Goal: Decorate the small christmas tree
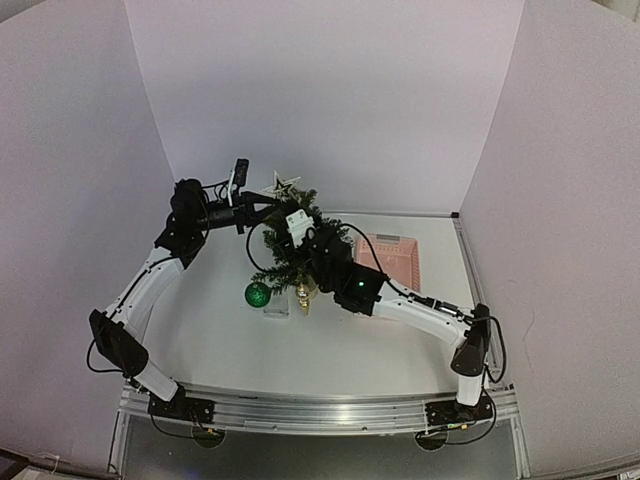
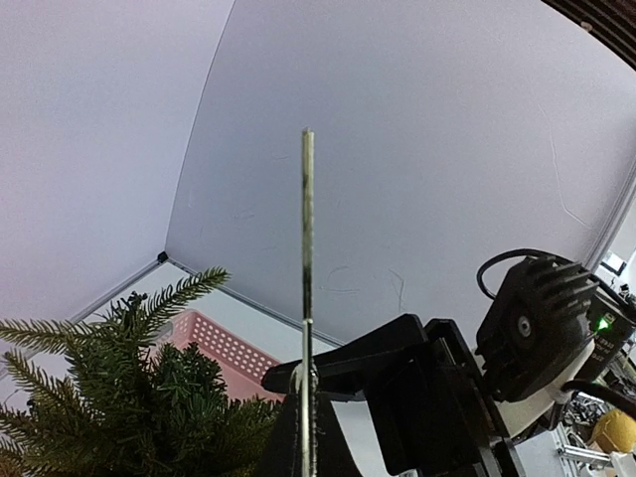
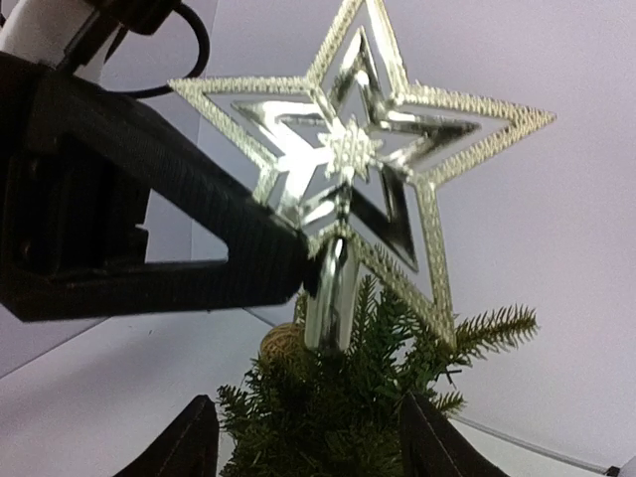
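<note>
Your left gripper [image 1: 265,205] is clamped on the lower stem of the star [image 3: 358,149], holding it upright right at the tip of the small christmas tree [image 1: 285,255]. You cannot tell whether the stem is seated on the tip. Your right gripper [image 3: 310,437] has its fingers apart, one on each side of the tree's crown, gripping nothing. The tree stands upright in the middle of the table [image 1: 220,340], just left of the pink basket [image 1: 395,262]. A green bauble [image 1: 258,294] and a gold ornament [image 1: 303,296] sit at its lowest branches
</note>
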Action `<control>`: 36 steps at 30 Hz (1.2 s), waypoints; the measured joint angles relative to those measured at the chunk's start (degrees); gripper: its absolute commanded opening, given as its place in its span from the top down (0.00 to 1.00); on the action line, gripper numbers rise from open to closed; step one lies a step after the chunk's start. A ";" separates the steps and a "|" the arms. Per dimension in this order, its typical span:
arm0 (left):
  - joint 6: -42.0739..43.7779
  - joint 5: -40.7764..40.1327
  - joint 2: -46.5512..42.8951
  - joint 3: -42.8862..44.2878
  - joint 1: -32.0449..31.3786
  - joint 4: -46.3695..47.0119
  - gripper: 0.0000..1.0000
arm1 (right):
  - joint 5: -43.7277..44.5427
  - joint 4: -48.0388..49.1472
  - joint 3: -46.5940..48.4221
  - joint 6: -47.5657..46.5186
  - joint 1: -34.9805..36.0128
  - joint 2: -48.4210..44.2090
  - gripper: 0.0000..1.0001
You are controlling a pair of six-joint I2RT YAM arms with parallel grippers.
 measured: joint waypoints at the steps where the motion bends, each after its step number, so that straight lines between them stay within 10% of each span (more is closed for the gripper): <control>1: 1.20 0.04 0.06 0.31 0.12 -0.64 1.00 | -0.55 -0.47 -1.02 -0.06 -0.01 -0.78 0.33; 15: 26.58 -2.53 8.21 15.55 -0.63 -20.10 1.00 | -19.43 -17.95 -7.97 17.13 -16.26 -22.62 0.25; 36: 30.47 -3.93 12.41 20.15 -1.72 -22.13 1.00 | -20.83 -26.28 -13.58 27.54 -21.57 -24.47 0.25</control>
